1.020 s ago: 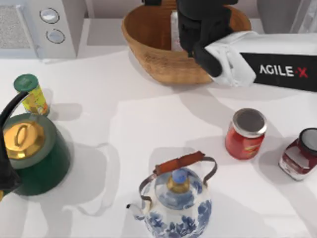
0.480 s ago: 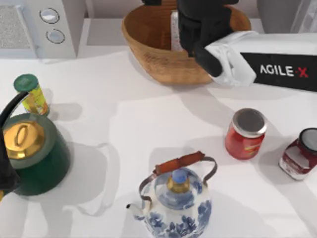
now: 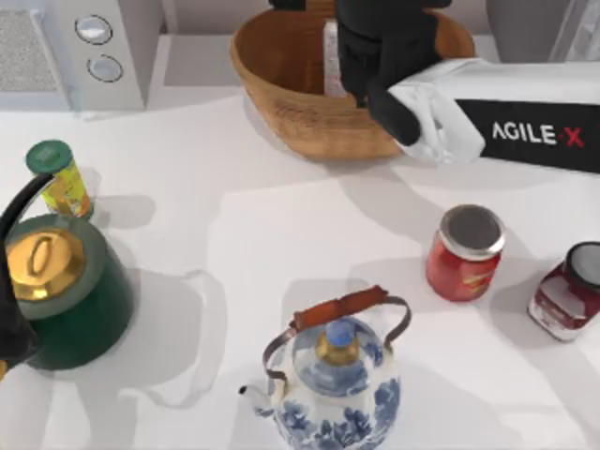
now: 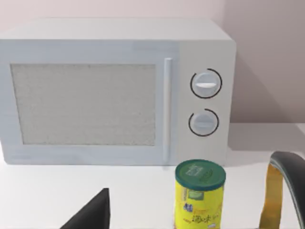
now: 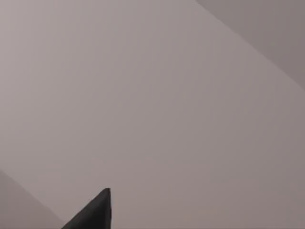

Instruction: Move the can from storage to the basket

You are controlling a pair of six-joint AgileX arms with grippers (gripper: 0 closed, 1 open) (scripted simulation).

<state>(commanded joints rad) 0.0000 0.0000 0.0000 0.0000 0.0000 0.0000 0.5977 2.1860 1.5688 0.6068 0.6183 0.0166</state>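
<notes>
Right arm stretched in from the top view's right edge, white forearm lying level, black wrist bent toward the far side, right gripper hanging at the far middle, jaws hidden under the black housing. Left arm out of the top view; the dark curved sliver at the near left edge is just the green kettle's handle

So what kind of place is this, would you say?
Probably a kitchen counter, in simulation: a white microwave with two knobs stands at the back, two kettles, green and blue-patterned, share the white table with jars and a wicker basket.
</notes>
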